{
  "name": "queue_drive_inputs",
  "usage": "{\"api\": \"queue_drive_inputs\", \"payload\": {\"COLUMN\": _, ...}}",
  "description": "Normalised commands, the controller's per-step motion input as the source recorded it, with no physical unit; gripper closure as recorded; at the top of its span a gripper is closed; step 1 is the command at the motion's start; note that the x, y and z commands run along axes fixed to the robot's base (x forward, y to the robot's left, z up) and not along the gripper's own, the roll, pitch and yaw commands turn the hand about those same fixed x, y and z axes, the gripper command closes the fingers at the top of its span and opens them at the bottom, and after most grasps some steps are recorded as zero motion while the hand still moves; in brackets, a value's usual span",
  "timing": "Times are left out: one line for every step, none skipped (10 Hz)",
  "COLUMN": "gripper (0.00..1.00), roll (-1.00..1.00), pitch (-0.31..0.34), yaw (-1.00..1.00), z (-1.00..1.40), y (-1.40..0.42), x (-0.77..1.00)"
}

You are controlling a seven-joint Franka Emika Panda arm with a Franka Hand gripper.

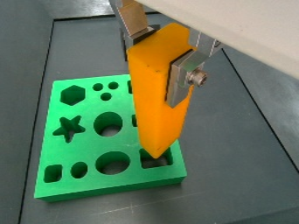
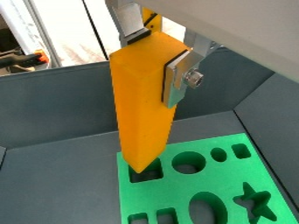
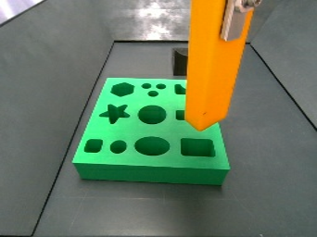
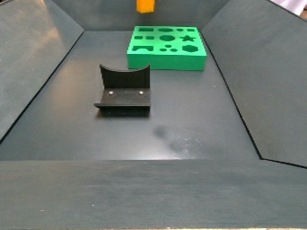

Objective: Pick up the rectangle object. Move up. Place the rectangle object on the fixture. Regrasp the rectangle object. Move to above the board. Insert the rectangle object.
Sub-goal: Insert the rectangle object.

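Only a side view showed the fixture (image 4: 122, 90); the gripper (image 1: 163, 54) jaws pinched the rectangle object (image 1: 156, 92) above the board (image 1: 82, 166).

dark floor (image 4: 180, 126) bears the fixture (image 4: 122, 91) and green board (image 4: 168, 47); gripper (image 1: 163, 52) above.

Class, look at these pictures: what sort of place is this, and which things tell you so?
Probably a robot test bench. A tool holds an orange block upright over a green board of shaped holes, and a dark fixture stands on the walled floor.

In one side view, rectangle object (image 4: 145, 5) mostly cropped; end effector unseen.
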Motion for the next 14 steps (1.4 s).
{"api": "queue_drive_inputs", "payload": {"gripper": 1.00, "roll": 0.08, "pitch": 0.389, "yaw": -0.72, "z": -0.17, "y": 0.01, "x": -0.07}}
{"api": "queue_drive_inputs", "payload": {"gripper": 1.00, "roll": 0.05, "pitch": 0.360, "yaw": -0.76, "z": -0.24, "y": 0.01, "x": -0.06}}
{"api": "queue_drive_inputs", "payload": {"gripper": 1.00, "roll": -0.03, "pitch": 0.221, "yaw": -0.79, "z": -0.27, "y": -0.06, "x": 0.00}}
{"api": "queue_drive_inputs", "payload": {"gripper": 1.00, "roll": 0.01, "pitch": 0.000, "yaw": 0.00, "z": 0.00, "y": 0.00, "x": 0.00}}
{"api": "queue_drive_inputs", "payload": {"gripper": 1.00, "roll": 0.19, "pitch": 0.133, "yaw": -0.40, "z": -0.04, "y": -0.07, "x": 0.41}}
{"api": "queue_drive_inputs", "payload": {"gripper": 1.00, "roll": 0.24, "pitch": 0.156, "yaw": -0.53, "z": -0.12, "y": 0.00, "x": 0.21}}
{"api": "queue_drive_inputs", "payload": {"gripper": 1.00, "roll": 0.00, "pitch": 0.061, "yaw": -0.13, "z": 0.00, "y": 0.00, "x": 0.18}}
{"api": "queue_drive_inputs", "payload": {"gripper": 1.00, "roll": 0.01, "pitch": 0.000, "yaw": 0.00, "z": 0.00, "y": 0.00, "x": 0.00}}
{"api": "queue_drive_inputs", "payload": {"gripper": 1.00, "roll": 0.34, "pitch": 0.187, "yaw": -0.21, "z": 0.00, "y": -0.18, "x": 0.45}}
{"api": "queue_drive_inputs", "payload": {"gripper": 1.00, "roll": 0.40, "pitch": 0.216, "yaw": -0.25, "z": 0.00, "y": -0.09, "x": 0.35}}
{"api": "queue_drive_inputs", "payload": {"gripper": 1.00, "roll": 0.39, "pitch": 0.207, "yaw": -0.26, "z": 0.00, "y": -0.09, "x": 0.36}}
{"api": "queue_drive_inputs", "payload": {"gripper": 1.00, "roll": 0.27, "pitch": 0.213, "yaw": -0.22, "z": 0.00, "y": -0.16, "x": 0.46}}
{"api": "queue_drive_inputs", "payload": {"gripper": 1.00, "roll": 0.04, "pitch": 0.137, "yaw": -0.13, "z": 0.04, "y": -0.06, "x": 0.31}}
{"api": "queue_drive_inputs", "payload": {"gripper": 1.00, "roll": 0.00, "pitch": 0.001, "yaw": -0.01, "z": 0.00, "y": 0.00, "x": 0.01}}
